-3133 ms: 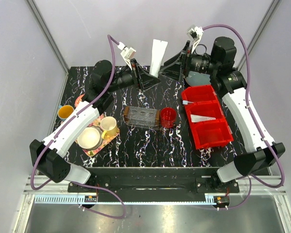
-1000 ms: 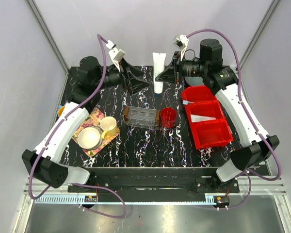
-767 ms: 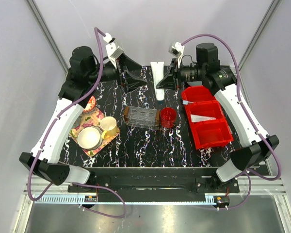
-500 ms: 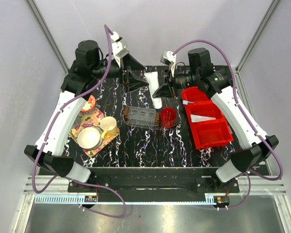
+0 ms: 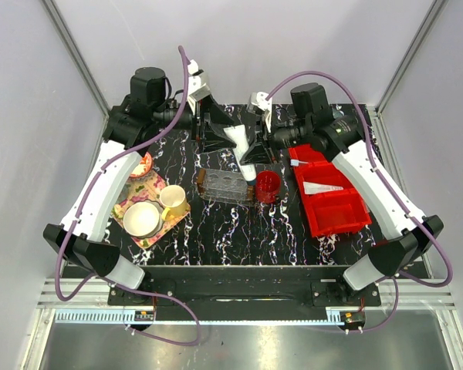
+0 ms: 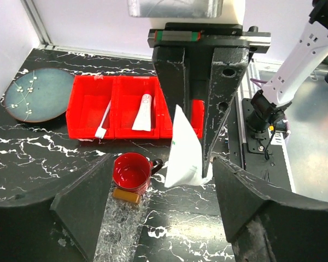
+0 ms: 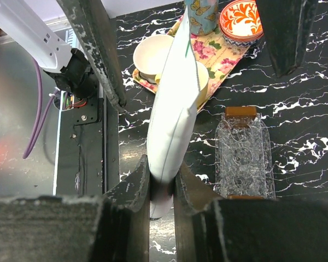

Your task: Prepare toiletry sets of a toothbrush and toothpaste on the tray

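My right gripper (image 5: 256, 150) (image 7: 163, 188) is shut on the cap end of a white toothpaste tube (image 5: 240, 144) (image 7: 175, 109) (image 6: 185, 150). It holds the tube in the air just behind the clear tray (image 5: 225, 186) (image 7: 245, 155) (image 6: 117, 229). My left gripper (image 5: 218, 137) (image 6: 164, 213) stands open, facing the right one, with the tube's flat end between its fingers. A second toothpaste tube (image 5: 322, 188) (image 6: 144, 112) and the toothbrush (image 5: 299, 163) (image 6: 104, 120) lie in the red bin (image 5: 347, 220) (image 6: 82, 90). Nothing lies in the clear tray.
A red cup (image 5: 268, 185) (image 6: 131, 172) stands against the clear tray's right end. At the left, a flowery tray (image 5: 131, 202) (image 7: 218, 52) carries a white bowl (image 5: 142, 219) and a yellow cup (image 5: 173, 199). An orange bowl (image 5: 141, 164) is behind it. A blue-grey plate (image 6: 38, 98) lies past the bin.
The right arm has come from the back of the table toward its middle. The right gripper has carried the tube down to just behind the clear tray; the left gripper let go of it and stayed at about the same height.
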Action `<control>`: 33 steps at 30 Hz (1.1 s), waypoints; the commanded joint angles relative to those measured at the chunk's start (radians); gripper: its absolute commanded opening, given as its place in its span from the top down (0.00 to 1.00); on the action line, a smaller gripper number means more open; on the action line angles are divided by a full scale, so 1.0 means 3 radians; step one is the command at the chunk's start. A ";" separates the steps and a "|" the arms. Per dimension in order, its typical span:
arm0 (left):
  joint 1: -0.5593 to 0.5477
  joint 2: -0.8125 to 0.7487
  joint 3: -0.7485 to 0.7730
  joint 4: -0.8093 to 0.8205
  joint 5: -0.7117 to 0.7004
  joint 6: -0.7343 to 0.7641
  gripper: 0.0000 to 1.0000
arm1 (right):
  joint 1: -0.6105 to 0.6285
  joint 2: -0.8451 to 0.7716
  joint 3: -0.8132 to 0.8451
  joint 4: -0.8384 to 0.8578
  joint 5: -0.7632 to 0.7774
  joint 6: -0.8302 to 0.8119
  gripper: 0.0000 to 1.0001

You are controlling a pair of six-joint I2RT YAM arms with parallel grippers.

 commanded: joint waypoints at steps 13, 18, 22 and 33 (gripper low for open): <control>-0.0048 0.0007 0.0017 0.0044 0.0322 0.0026 0.46 | 0.0142 -0.0051 -0.0011 0.0055 0.0135 -0.0156 0.95; -0.0084 0.0037 -0.0013 0.0044 0.0369 0.0011 0.55 | 0.0152 -0.0046 -0.0027 0.0050 0.0161 -0.0181 0.94; -0.0120 0.0058 -0.0039 0.0039 0.0399 0.0001 0.66 | 0.0157 -0.0056 -0.0017 0.0055 0.0197 -0.0191 0.95; -0.0146 0.0058 -0.0075 -0.0033 0.0404 0.0026 1.00 | 0.0162 -0.0092 -0.0017 0.0071 0.0350 -0.0217 0.92</control>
